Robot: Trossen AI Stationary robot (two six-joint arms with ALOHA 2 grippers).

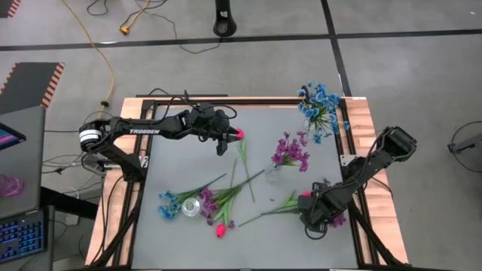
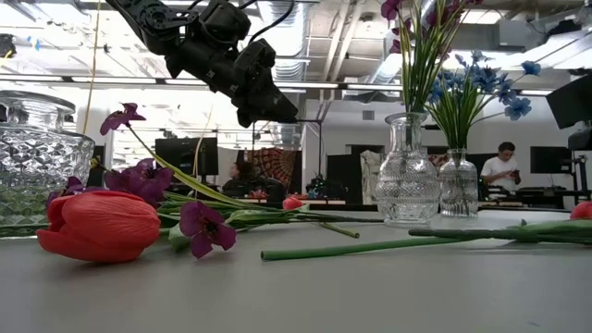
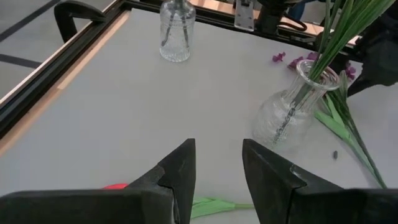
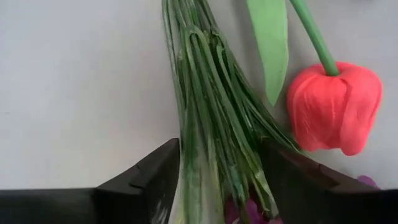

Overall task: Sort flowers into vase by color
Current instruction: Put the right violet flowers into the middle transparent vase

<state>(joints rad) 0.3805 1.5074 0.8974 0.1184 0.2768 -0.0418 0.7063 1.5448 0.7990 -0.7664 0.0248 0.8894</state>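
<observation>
My left gripper (image 1: 224, 143) hangs open above the table's middle. A pink-red tulip bud (image 1: 239, 134) lies just beside it, its thin stem (image 1: 247, 173) running toward the near edge; the bud (image 3: 115, 185) shows beneath the fingers. My right gripper (image 1: 316, 217) points down at the near right, open, one finger on each side of a purple sprig's green stems (image 4: 217, 118). A second tulip bud (image 4: 336, 106) lies next to them. Purple flowers (image 1: 292, 149) stand in a glass vase (image 3: 292, 106), blue ones (image 1: 320, 105) in another vase (image 3: 175, 31). My right gripper comes from above, pointing down, with its fingers (image 4: 155, 180) across the purple sprig's green stem bundle (image 4: 205, 174), close to the purple blossoms. The sprig lies flat on the table. Whether the fingers touch the stems I cannot tell.
At the near left lie a blue sprig (image 1: 167, 203), purple sprigs (image 1: 220, 199), a pink-red tulip (image 1: 221, 229) and a clear glass vessel (image 1: 190, 207). A wooden rim with black rails (image 1: 143, 162) frames the table. A person (image 2: 504, 166) sits in the room behind.
</observation>
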